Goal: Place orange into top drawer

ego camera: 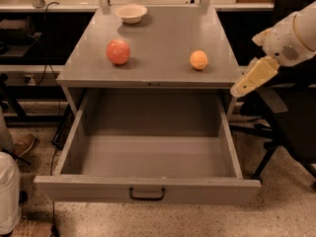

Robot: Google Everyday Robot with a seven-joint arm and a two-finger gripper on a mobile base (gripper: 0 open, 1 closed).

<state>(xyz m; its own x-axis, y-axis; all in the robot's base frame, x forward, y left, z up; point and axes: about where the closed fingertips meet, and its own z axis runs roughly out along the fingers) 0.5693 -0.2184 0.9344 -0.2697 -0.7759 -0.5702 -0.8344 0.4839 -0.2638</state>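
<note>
Camera view: small round matte orange-yellow orange [199, 60] on flat grey desk [163, 33], cream claw [240, 88] near its right, off the edge, grip state untellable, wide grey top drawer [148, 189] open below.

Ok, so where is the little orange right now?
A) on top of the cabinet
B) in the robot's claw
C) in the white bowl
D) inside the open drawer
A: the orange sits on the cabinet top. The open top drawer has no orange in it, and the claw hangs beside the cabinet's right edge, apart from the orange.
</note>
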